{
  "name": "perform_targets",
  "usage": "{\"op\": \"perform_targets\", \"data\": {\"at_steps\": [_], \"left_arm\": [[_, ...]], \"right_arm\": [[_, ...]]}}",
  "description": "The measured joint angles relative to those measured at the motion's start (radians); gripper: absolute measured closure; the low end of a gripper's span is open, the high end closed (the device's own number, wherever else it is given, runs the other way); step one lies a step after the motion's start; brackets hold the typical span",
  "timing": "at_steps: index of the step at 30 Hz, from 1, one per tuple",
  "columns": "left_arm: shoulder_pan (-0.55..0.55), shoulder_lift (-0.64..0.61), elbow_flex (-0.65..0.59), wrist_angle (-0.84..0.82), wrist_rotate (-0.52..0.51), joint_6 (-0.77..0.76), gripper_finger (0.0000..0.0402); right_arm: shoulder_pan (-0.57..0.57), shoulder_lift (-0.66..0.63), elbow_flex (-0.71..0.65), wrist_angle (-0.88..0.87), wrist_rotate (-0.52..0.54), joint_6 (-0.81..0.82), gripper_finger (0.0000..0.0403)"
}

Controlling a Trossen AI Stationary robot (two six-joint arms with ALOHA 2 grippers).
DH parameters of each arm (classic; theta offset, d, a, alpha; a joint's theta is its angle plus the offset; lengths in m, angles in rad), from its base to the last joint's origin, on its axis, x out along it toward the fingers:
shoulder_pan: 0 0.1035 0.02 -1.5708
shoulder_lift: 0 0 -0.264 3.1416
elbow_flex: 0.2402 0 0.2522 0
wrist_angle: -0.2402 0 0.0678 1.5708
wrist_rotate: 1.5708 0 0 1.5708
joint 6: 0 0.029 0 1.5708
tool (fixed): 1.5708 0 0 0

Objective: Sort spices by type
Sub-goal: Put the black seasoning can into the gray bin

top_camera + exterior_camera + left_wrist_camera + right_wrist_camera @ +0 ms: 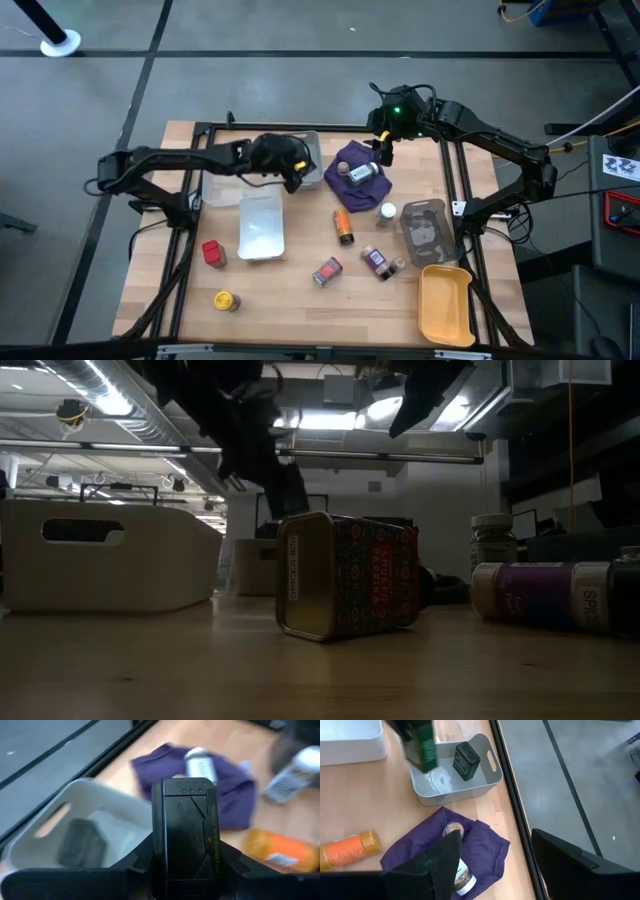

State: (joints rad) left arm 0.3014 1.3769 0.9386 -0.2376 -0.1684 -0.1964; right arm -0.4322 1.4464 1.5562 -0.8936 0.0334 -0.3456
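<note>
My left gripper is shut on a dark tin with a green label, held above the grey tray. A second dark tin lies in that tray. My right gripper is open and hovers above the purple cloth, on which a white-capped jar lies on its side. On the table lie an orange jar, a white-capped jar, a red patterned tin, a purple-labelled jar, a red tin and a yellow jar. My left gripper pinches the dark tin between its two fingers, coming from above. The tin hangs below the fingers, lifted clear over the grey tray. Which part of the tin the pads are on is hidden by the tin itself.
A white tray lies left of centre, a clear tray toward the right and a yellow tray at the near right corner. Black frame rails run along the table's sides. A small jar lies beside the purple-labelled one.
</note>
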Motion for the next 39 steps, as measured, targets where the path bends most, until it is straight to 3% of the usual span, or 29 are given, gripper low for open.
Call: {"op": "perform_targets", "data": {"at_steps": [7,23,39], "left_arm": [[0.083,0.053,0.0,-0.065,-0.001,0.046,0.0291],[0.091,0.254,0.0,-0.063,0.001,0.055,0.028],[0.09,0.28,0.001,-0.061,0.0,0.041,0.0274]], "right_arm": [[0.0,0.0,0.0,0.0,0.0,0.056,0.016],[0.0,0.0,0.0,0.001,0.0,0.057,0.016],[0.0,0.0,0.0,0.0,0.0,0.066,0.016]]}}
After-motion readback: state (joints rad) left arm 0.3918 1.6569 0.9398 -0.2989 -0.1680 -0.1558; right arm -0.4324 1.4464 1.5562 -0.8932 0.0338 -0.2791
